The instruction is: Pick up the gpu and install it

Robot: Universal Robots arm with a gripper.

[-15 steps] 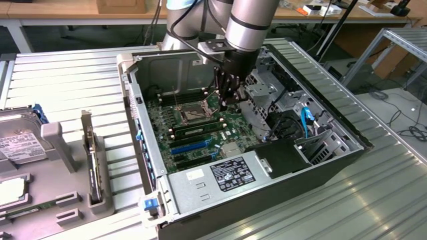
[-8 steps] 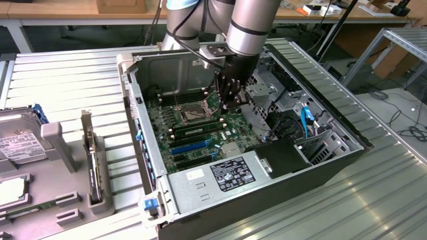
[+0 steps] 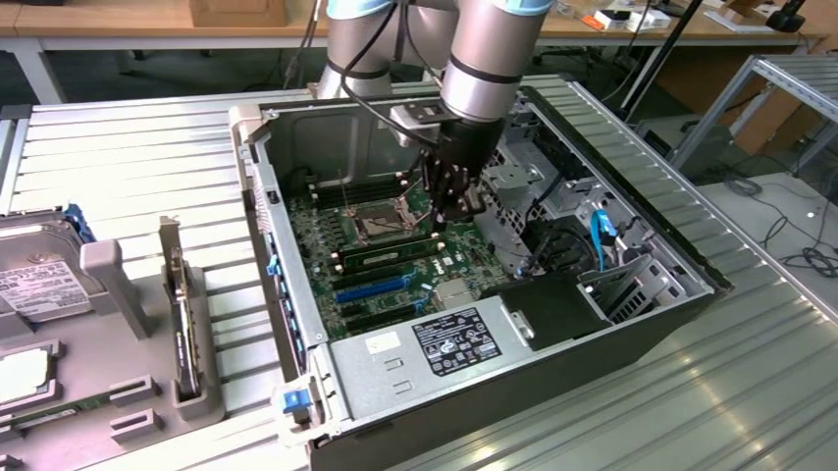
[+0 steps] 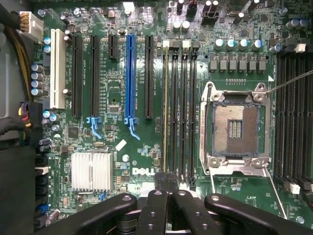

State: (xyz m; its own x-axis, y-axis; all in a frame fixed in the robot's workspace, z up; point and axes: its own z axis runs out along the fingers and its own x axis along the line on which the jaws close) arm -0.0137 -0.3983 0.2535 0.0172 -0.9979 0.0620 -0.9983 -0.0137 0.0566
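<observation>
The gripper (image 4: 168, 188) is being held closed and empty beside the CPU socket (image 4: 236, 128), seemingly for pressing, not grasping. A RAM stick (image 4: 165, 112) is being supported edge-up in a memory slot beside that socket.

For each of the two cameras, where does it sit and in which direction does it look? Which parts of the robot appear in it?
Exterior view: off the arm, raised, looking down into the open computer case; the arm and its shut gripper show above the motherboard.
Wrist view: on the wrist, facing straight onto the motherboard; the shut gripper shows.
Shared: motherboard, CPU socket, blue slot, gripper.
</observation>
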